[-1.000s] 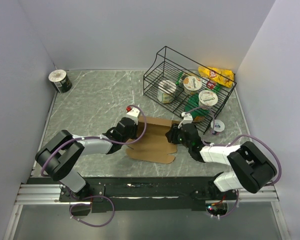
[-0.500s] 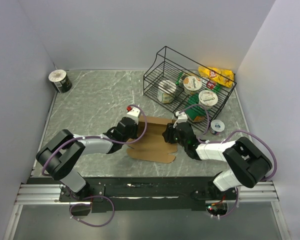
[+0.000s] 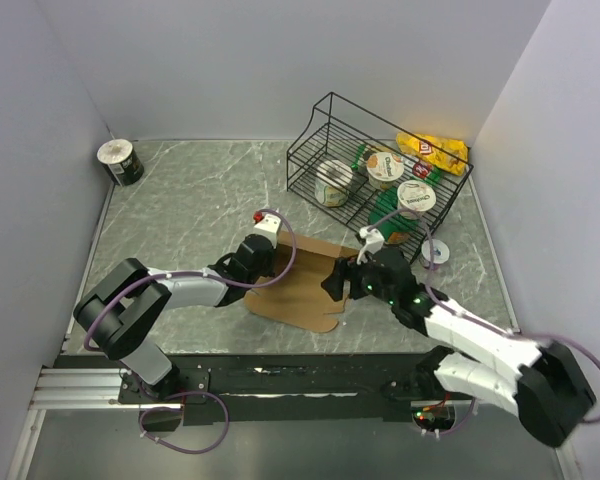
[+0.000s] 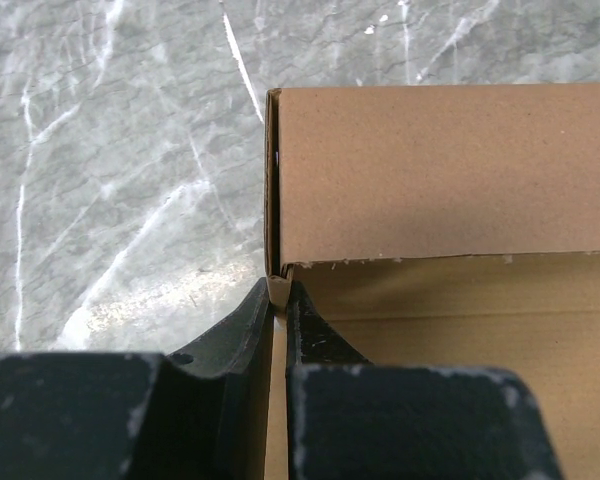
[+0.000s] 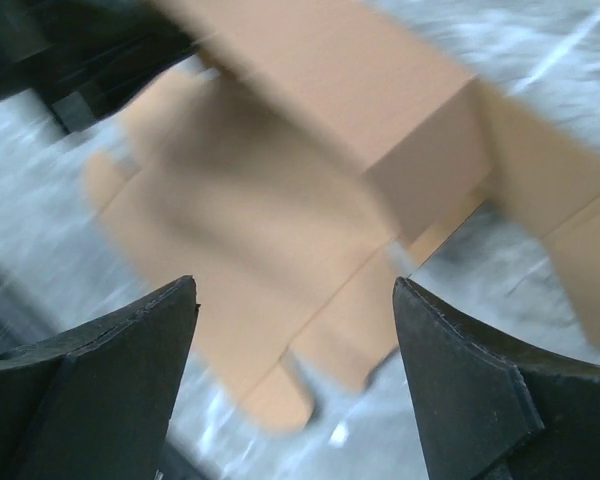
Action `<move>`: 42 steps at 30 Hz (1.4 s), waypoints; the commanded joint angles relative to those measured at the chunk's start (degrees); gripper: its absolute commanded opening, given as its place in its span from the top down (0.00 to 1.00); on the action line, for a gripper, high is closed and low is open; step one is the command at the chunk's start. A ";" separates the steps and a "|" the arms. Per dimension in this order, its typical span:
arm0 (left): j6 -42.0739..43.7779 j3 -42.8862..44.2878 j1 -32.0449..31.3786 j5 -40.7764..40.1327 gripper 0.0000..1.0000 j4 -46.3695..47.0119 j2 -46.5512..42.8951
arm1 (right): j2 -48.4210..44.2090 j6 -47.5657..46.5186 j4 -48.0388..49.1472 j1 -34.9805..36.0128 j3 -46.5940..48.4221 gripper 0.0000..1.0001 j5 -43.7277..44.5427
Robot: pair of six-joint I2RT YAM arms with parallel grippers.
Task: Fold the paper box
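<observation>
We see the paper box [image 3: 302, 288] lying partly folded on the marble table [image 3: 180, 215]; our left gripper [image 4: 278, 292] is almost closed, pinching the corner of its raised left wall; our right gripper [image 5: 292, 290] gapes wide at the box's right side, holding nothing, with blurred cardboard showing between its fingers.

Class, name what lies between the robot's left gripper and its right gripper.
The plain brown cardboard paper box lies between the left gripper and right gripper; the top external view shows it.
</observation>
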 commanded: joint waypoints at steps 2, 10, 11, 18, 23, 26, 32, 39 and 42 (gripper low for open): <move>0.54 1.64 0.20 -1.72 0.91 -2.69 1.09 | -13.09 -2.20 -17.38 0.47 4.00 0.15 -5.27; 0.81 1.20 0.20 -0.75 0.91 -2.08 0.65 | -4.35 -8.07 -26.19 -8.49 18.85 0.06 1.96; 0.89 1.11 0.20 -0.75 0.91 -1.90 0.56 | -1.11 -8.44 -26.19 -9.45 20.95 0.06 2.22; 1.07 1.11 0.20 -0.49 0.91 -1.99 0.73 | 10.69 -13.53 -28.12 -13.42 26.33 0.11 4.51; 1.07 1.20 0.20 -0.05 0.92 -1.99 0.82 | 13.68 -17.14 -28.57 -14.82 25.37 0.12 4.69; 0.90 1.29 0.20 0.65 0.91 -1.90 1.00 | 15.17 -18.02 -28.13 -15.70 25.02 0.12 5.05; 0.72 1.46 0.20 1.18 0.92 -1.72 1.26 | 20.01 -17.50 -26.37 -15.79 25.01 0.29 0.04; 0.63 1.99 0.20 1.97 0.92 -1.72 2.23 | 20.19 -11.79 -25.31 -15.70 24.93 0.51 -5.76; 0.54 1.99 0.12 2.24 0.93 -1.55 2.32 | 20.19 -9.68 -26.19 -15.88 26.07 0.64 -6.38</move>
